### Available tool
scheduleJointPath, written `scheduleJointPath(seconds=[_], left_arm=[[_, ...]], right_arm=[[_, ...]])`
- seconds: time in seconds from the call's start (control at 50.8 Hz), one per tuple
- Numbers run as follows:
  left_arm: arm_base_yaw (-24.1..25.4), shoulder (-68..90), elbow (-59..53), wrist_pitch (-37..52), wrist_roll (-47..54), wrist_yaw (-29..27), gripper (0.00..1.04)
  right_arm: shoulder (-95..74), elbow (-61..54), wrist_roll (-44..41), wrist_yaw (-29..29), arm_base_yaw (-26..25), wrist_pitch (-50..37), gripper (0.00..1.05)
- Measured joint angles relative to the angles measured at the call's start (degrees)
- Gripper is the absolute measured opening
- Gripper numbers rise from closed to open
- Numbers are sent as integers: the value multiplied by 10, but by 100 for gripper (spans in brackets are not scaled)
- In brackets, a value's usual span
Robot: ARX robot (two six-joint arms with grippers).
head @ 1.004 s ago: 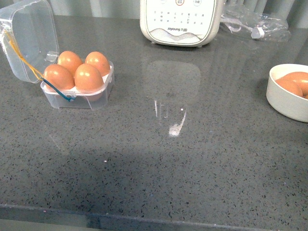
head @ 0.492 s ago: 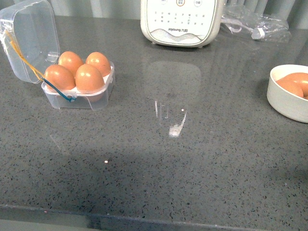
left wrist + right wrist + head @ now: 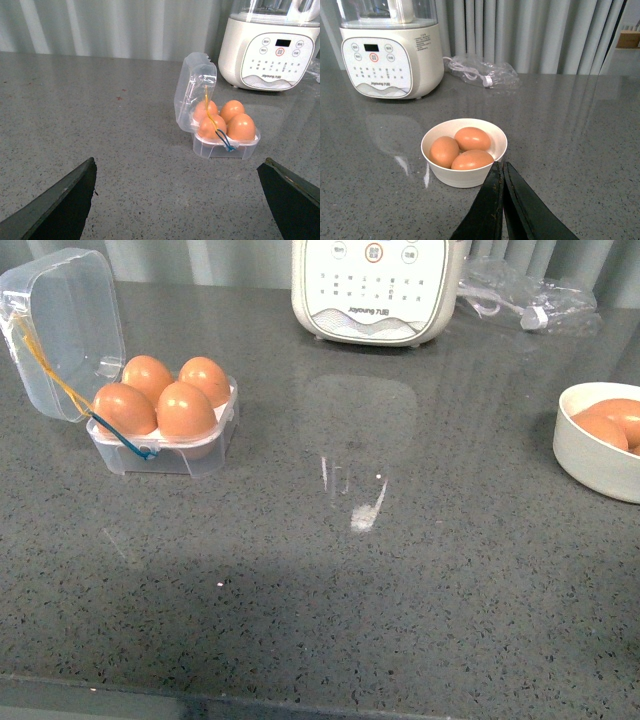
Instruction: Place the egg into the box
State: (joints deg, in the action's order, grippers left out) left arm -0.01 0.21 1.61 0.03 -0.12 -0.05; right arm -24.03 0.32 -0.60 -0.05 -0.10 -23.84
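Only the view has shifted: the box (image 3: 225, 149), well ahead of the released left pincer (image 3: 177, 165), holds four eggs (image 3: 241, 127), the right pincer (image 3: 501, 167) is clenched empty, and the task looks done.

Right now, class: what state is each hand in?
Left hand: open, holding nothing.
Right hand: closed, holding nothing.

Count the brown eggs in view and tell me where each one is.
7. Four brown eggs fill the open clear plastic box. Three lie in the round white bowl; others may hide beneath them.
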Motion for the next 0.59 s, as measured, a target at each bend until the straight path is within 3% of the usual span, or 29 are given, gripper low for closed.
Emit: scheduleJointPath(seconds=[0.591], left_arm=[[0, 0, 0, 0, 0, 0, 98]], right_arm=[[132, 0, 0, 0, 0, 128, 3]])
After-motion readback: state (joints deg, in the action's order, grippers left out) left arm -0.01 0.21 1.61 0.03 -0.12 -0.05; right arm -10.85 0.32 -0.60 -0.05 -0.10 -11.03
